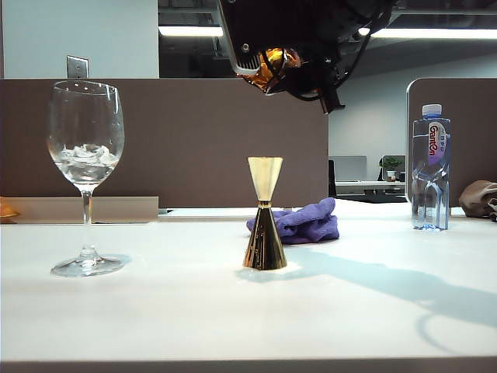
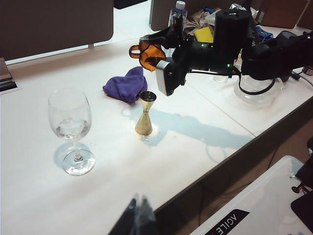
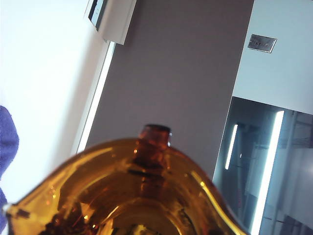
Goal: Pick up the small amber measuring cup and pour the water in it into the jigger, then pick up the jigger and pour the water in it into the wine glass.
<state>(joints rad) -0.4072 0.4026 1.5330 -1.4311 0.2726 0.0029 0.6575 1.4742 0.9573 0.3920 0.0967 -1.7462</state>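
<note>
- The right gripper [image 2: 155, 50] hangs in the air above the shiny gold hourglass-shaped metal jigger [image 1: 265, 214], its arm reaching level across the white bench [image 1: 233, 311]; its jaws are closed partway on the small translucent amber measuring cup [image 2: 149, 51], which lies tipped on its side.
- The left gripper [image 2: 137, 215] shows only as dark blurred tips at the near bench edge; its jaws are shut on nothing.
- The jigger stands upright mid-bench, a crumpled purple cloth [image 1: 304, 221] just behind it.
- The tall clear stemmed wine glass [image 1: 85, 175] stands well apart; a clear plastic water bottle [image 1: 431, 167] stands at the far side.
</note>
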